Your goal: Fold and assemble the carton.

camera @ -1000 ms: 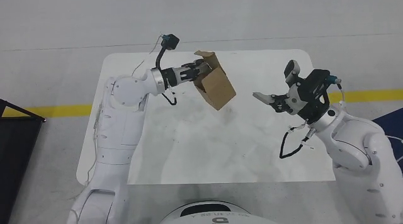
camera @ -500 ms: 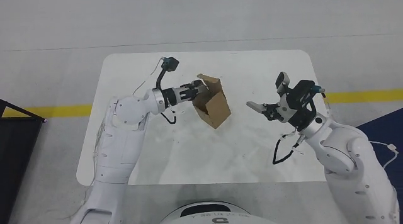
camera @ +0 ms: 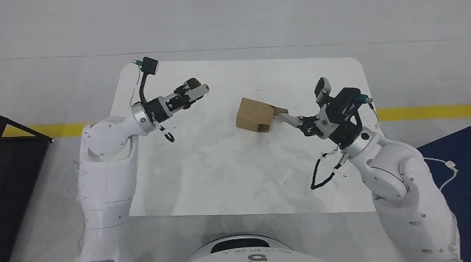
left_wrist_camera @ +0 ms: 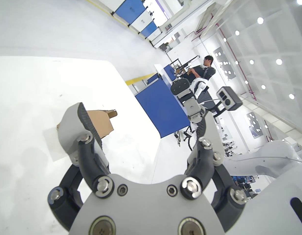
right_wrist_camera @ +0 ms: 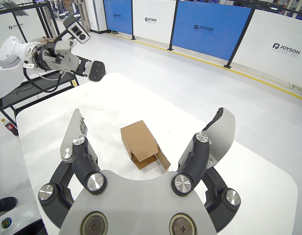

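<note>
The brown carton (camera: 255, 113) lies on its side on the white table (camera: 221, 181), one end open with loose flaps (right_wrist_camera: 163, 162). My right gripper (camera: 289, 120) is open high above the table, with the carton (right_wrist_camera: 140, 139) in front of its spread fingers (right_wrist_camera: 77, 125). My left gripper (camera: 197, 90) is open and holds nothing, hanging over the table well apart from the carton's closed end. In the left wrist view the carton (left_wrist_camera: 102, 123) sits beyond one finger (left_wrist_camera: 75, 123). The right wrist view shows the left gripper (right_wrist_camera: 96, 70) past the table's far edge.
The table has rounded corners, and bare surface surrounds the carton on all sides. A black rack (right_wrist_camera: 38, 84) and a bottle (right_wrist_camera: 9, 125) on the floor stand off the table's left side. Blue and white partitions (right_wrist_camera: 195, 28) line the room behind.
My left gripper let go of the carton and drew back to the left. The carton went from tilted in the air to lying on the table. My right gripper moved a little left, still well above it.
</note>
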Tool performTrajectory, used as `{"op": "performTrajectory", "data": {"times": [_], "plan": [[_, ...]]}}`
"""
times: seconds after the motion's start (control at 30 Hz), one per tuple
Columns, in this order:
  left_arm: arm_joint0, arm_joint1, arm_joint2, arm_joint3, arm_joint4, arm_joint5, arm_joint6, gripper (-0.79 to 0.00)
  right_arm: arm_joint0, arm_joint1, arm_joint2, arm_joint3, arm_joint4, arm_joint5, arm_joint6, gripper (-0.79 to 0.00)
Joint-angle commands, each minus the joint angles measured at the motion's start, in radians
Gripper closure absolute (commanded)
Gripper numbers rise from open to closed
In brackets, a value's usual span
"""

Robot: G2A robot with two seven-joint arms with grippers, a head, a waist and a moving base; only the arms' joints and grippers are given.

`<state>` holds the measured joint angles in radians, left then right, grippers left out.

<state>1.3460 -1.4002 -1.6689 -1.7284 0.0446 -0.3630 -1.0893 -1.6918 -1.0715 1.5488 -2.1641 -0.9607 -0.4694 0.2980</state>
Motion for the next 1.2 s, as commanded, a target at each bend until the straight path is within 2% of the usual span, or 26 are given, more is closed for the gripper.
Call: {"op": "performTrajectory", "data": {"times": [0.0, 0.13, 0.27, 0.93, 1.03, 1.17], "plan": [[0.008, 0.01, -0.055, -0.005, -0.047, 0.004, -0.024, -0.785, 0.0, 0.0, 0.0, 0.0, 0.0, 0.0, 0.0, -0.785], [0.014, 0.033, -0.145, -0.037, -0.088, 0.039, -0.093, -0.785, 0.0, 0.0, 0.0, 0.0, 0.0, 0.0, 0.0, -0.785], [0.054, 0.045, -0.202, -0.076, -0.136, 0.073, -0.098, -0.785, 0.0, 0.0, 0.0, 0.0, 0.0, 0.0, 0.0, -0.785], [0.054, 0.045, -0.202, -0.076, -0.136, 0.073, -0.098, -0.785, 0.0, 0.0, 0.0, 0.0, 0.0, 0.0, 0.0, -0.785], [0.054, 0.045, -0.202, -0.076, -0.136, 0.073, -0.098, -0.785, 0.006, 0.004, -0.021, 0.036, -0.067, -0.021, 0.066, -0.785], [0.054, 0.045, -0.202, -0.076, -0.136, 0.073, -0.098, -0.785, 0.014, 0.009, -0.02, 0.136, 0.121, -0.104, 0.157, -0.785]]}}
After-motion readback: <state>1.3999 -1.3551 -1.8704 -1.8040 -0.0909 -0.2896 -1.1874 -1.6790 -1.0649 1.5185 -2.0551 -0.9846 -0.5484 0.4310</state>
